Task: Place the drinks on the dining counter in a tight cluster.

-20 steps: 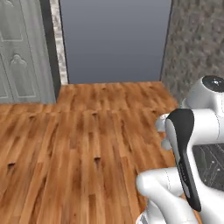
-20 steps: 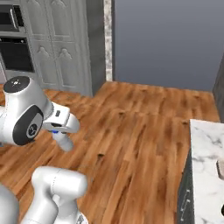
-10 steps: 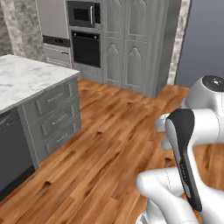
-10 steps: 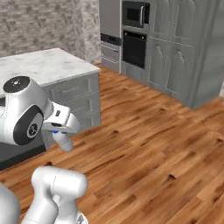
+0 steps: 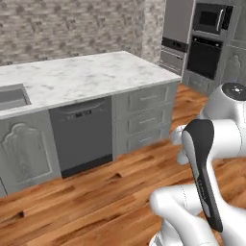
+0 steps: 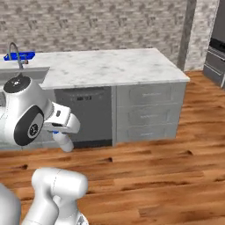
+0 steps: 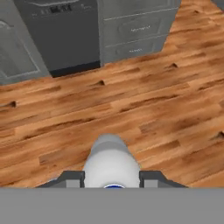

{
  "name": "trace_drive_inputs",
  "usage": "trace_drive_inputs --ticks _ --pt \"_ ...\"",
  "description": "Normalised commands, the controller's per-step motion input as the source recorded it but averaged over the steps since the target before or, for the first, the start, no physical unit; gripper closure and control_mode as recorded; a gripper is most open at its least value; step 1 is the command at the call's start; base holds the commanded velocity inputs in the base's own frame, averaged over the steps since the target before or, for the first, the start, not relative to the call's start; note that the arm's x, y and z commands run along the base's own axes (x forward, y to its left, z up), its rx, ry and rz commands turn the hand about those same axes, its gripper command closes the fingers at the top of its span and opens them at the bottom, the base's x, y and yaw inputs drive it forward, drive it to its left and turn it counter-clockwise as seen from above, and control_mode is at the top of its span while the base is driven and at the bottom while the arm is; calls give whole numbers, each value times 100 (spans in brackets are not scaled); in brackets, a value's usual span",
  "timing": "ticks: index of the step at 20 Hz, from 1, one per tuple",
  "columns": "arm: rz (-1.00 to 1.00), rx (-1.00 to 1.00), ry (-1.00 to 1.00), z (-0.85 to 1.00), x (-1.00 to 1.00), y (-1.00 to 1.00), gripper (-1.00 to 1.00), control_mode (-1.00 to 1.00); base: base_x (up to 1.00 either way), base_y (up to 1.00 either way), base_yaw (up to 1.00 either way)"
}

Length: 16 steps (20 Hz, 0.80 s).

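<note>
My gripper [image 7: 111, 180] is shut on the clear water bottle [image 7: 111, 162], whose pale body sticks out between the two dark fingers [image 7: 70, 177] over the wooden floor. A bit of its blue cap [image 7: 114, 187] shows at the base. From the right base view the gripper [image 6: 61, 132] hangs tucked beside the arm's shoulder, with the bottle [image 6: 66, 143] pointing down. Ahead stands the dining counter [image 6: 110, 68], white veined marble with a sink [image 5: 10, 96] and a curved faucet [image 6: 15, 52] at its left end. No other drinks are in view.
Grey cabinets and a dark dishwasher [image 5: 81, 134] front the counter. A blue object [image 6: 19, 56] lies behind the faucet. A brick wall [image 5: 72, 24] rises behind, and built-in ovens [image 5: 206, 43] stand to the right. Wooden floor [image 7: 131, 100] lies between me and the counter.
The base has turned: both base views swept from open floor past the oven wall to the marble counter. The arm keeps its tucked pose, still holding the bottle.
</note>
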Motion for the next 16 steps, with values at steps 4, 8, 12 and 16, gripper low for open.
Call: trace_drive_inputs --ticks 4,8,12,16 --pt "0 0 0 0 0 0 100 100 26 29 63" --pt "0 0 0 0 0 0 100 100 75 13 38" --pt "0 0 0 0 0 0 100 100 84 -55 24" --pt "0 0 0 0 0 0 100 100 86 -100 22"
